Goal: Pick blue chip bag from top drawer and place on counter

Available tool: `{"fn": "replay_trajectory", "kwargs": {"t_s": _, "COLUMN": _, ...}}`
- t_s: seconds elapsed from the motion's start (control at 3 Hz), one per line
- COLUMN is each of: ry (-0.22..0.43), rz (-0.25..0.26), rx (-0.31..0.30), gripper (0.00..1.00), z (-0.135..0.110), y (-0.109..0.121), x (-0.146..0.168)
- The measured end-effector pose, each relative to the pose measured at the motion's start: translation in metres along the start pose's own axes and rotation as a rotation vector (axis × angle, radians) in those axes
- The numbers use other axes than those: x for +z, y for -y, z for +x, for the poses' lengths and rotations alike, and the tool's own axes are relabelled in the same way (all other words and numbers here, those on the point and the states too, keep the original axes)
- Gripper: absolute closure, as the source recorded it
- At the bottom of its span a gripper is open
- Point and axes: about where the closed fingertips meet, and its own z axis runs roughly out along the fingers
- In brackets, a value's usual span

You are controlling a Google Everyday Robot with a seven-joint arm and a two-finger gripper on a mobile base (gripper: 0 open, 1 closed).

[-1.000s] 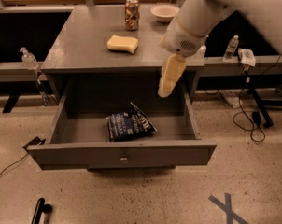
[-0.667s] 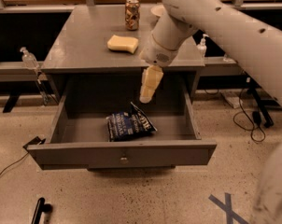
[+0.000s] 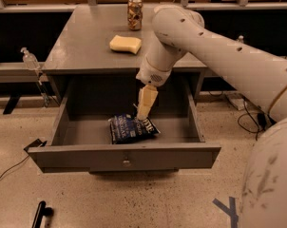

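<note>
My gripper (image 3: pixel 143 113) low in open top drawer (image 3: pixel 124 156), tip at rear edge of blue chip bag (image 3: pixel 129 128); grip state: cannot tell. Bag flat on drawer floor. Risks: crinkled film slips from pinch; bag skids; wrist clips counter (image 3: pixel 86 46) edge on lift.

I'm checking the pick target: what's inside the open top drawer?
Only the blue chip bag lies on the drawer floor, with the gripper at its far edge. The drawer's front hides the floor's nearest strip.
</note>
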Motion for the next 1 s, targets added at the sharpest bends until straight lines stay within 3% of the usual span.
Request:
{"fn": "replay_trajectory", "kwargs": {"t_s": 0.33, "ry": 0.043, "rz": -0.009, "rx": -0.003, "gripper": 0.0, "z": 0.001, "y": 0.003, "x": 0.03}}
{"fn": "replay_trajectory", "kwargs": {"t_s": 0.67, "ry": 0.121, "rz": -0.035, "rx": 0.049, "gripper": 0.0, "z": 0.018, "y": 0.017, "x": 0.097}}
{"fn": "replay_trajectory", "kwargs": {"t_s": 1.0, "ry": 0.142, "rz": -0.026, "rx": 0.119, "gripper": 0.03, "z": 0.035, "y": 0.03, "x": 0.145}}
